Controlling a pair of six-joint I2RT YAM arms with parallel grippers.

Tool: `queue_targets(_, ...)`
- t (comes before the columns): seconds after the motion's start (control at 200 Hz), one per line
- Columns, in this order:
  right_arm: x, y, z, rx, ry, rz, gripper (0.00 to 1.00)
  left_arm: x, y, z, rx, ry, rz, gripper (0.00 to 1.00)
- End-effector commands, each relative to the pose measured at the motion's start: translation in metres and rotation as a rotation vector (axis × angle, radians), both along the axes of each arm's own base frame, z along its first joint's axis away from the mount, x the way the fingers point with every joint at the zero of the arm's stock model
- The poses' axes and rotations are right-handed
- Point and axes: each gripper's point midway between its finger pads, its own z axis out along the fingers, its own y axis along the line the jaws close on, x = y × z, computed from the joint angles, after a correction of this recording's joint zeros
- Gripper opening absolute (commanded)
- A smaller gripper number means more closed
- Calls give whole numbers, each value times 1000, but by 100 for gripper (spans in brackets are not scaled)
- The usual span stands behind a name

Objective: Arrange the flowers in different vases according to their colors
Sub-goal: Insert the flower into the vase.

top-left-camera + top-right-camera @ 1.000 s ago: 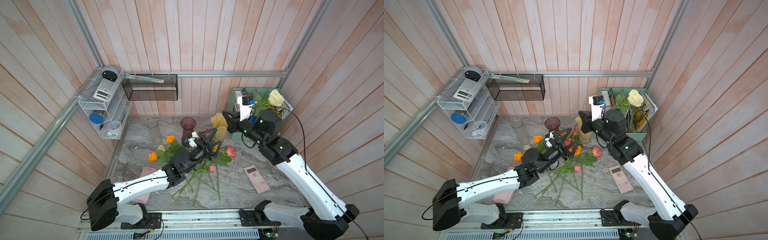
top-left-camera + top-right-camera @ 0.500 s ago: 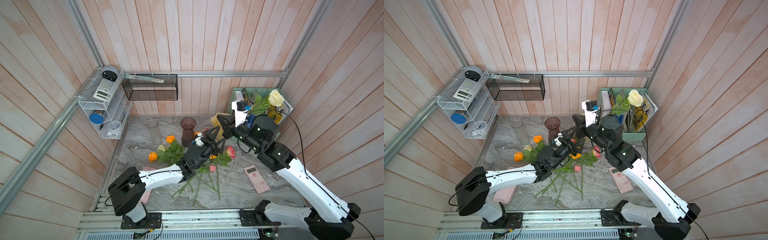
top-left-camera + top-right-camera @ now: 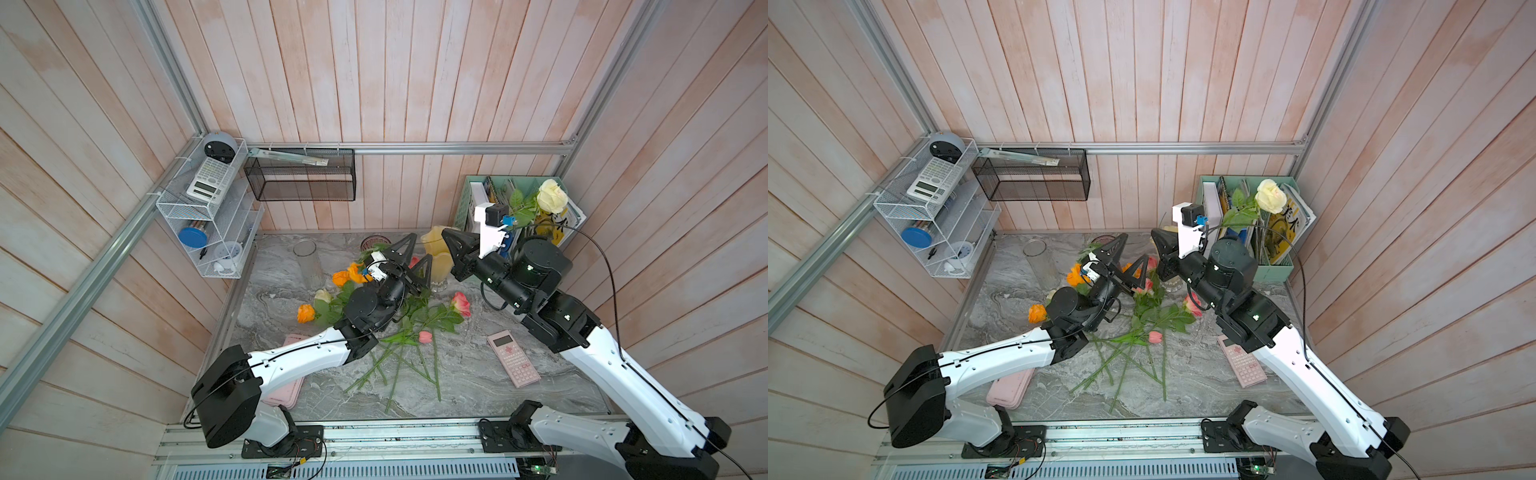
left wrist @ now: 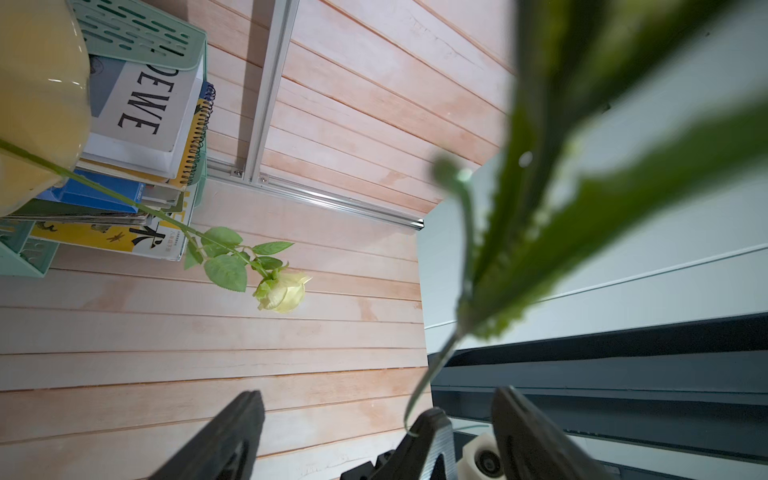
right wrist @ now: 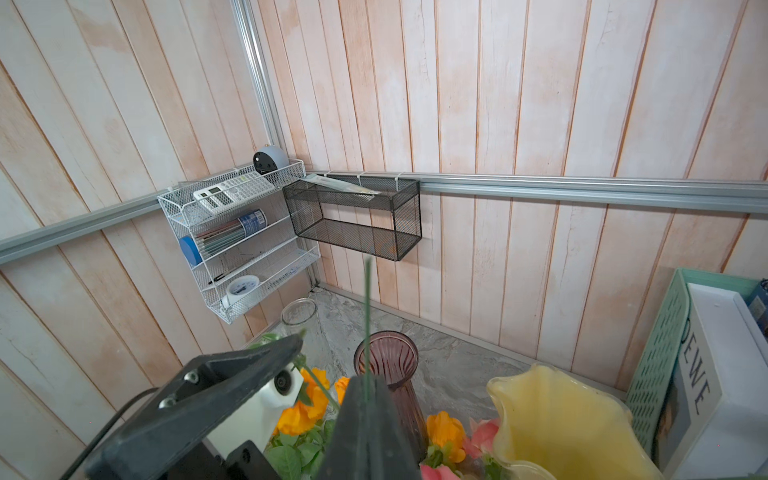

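Marble tabletop (image 3: 478, 386) bears flowers (image 3: 460, 303) and vases (image 3: 439, 266).

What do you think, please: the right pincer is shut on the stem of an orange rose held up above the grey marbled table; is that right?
Yes: the right pincer is shut on the stem of an orange rose held up above the grey marbled table. Both top views show the orange bloom.

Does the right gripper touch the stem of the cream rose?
Not touching. The right wrist view shows the right gripper shut on an orange rose's green stem, which sticks out past its tips.
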Motion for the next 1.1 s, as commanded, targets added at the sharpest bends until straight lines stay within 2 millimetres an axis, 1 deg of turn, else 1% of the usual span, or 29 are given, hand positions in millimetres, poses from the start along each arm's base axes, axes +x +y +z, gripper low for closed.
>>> queue_targets(0.0,3,-1,-14,-31,32,-16,0,-1,12,16,-38,-55,34,91)
queue_targets(0.14,0,-3,-15,-17,38,-13,0,6,15,16,-29,-63,55,91)
queue_targets(0.27,-4,-5,-15,-6,39,-6,0,15,18,3,-19,-42,75,89)
queue_targets(0.36,-5,-5,-17,-5,45,-3,0,18,14,3,-38,-46,58,89)
queue_targets(0.45,-5,-4,-18,-9,48,-3,0,18,11,5,-56,-60,46,83)
queue_targets(0.56,-8,-5,-18,-5,48,1,0,18,15,5,-33,-59,63,73)
queue_targets(0.66,-10,-3,-20,-4,53,8,0,18,18,9,-18,-80,74,45)
queue_targets(0.76,-10,-3,-25,-11,59,8,0,19,17,10,6,-90,68,21)
queue_targets(0.86,-12,-3,-28,-12,60,11,0,21,17,8,51,-94,64,0)
queue_targets(0.98,-13,-2,-35,-23,66,16,0,20,17,9,116,-113,55,0)
queue_targets(1.0,-13,-2,-35,-23,65,16,0,21,19,11,124,-122,57,0)
queue_targets(1.095,-13,-6,-39,-17,59,2,0,23,28,6,174,-121,71,0)
